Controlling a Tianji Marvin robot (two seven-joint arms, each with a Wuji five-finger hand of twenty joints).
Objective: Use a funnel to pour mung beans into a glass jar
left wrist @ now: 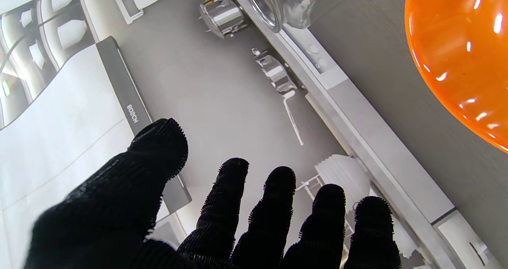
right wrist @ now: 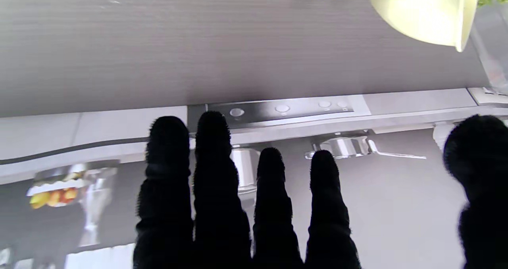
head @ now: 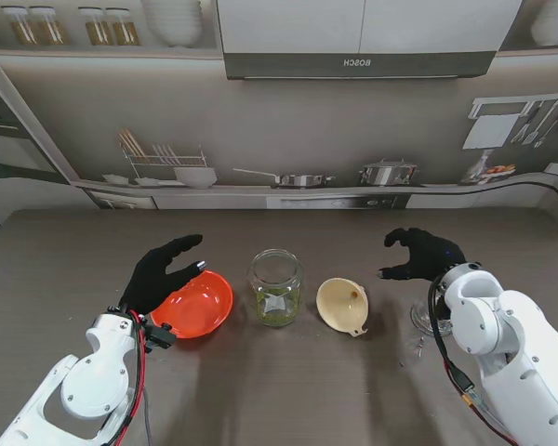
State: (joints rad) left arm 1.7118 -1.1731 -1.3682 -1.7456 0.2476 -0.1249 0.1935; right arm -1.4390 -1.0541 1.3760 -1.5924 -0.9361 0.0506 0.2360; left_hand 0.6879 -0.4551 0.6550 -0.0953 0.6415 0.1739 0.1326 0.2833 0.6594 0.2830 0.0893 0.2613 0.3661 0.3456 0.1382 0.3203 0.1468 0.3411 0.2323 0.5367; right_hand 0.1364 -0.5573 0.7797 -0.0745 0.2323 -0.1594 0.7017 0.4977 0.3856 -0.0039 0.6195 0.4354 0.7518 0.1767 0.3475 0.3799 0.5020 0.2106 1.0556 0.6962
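Note:
A glass jar (head: 276, 287) stands mid-table with green mung beans in its bottom. Left of it sits an empty orange bowl (head: 197, 305), also in the left wrist view (left wrist: 460, 58). A cream funnel (head: 342, 305) lies on its side right of the jar; the right wrist view shows it too (right wrist: 420, 11). My left hand (head: 163, 272), in a black glove, hovers open just left of the bowl, fingers spread. To the right of the funnel my right hand (head: 420, 254) is open with its fingers curled, holding nothing.
A small clear glass object (head: 426, 321) rests on the table by my right wrist. Behind the table's far edge runs a printed kitchen backdrop (head: 288, 177). The jar's rim (left wrist: 274, 7) shows in the left wrist view.

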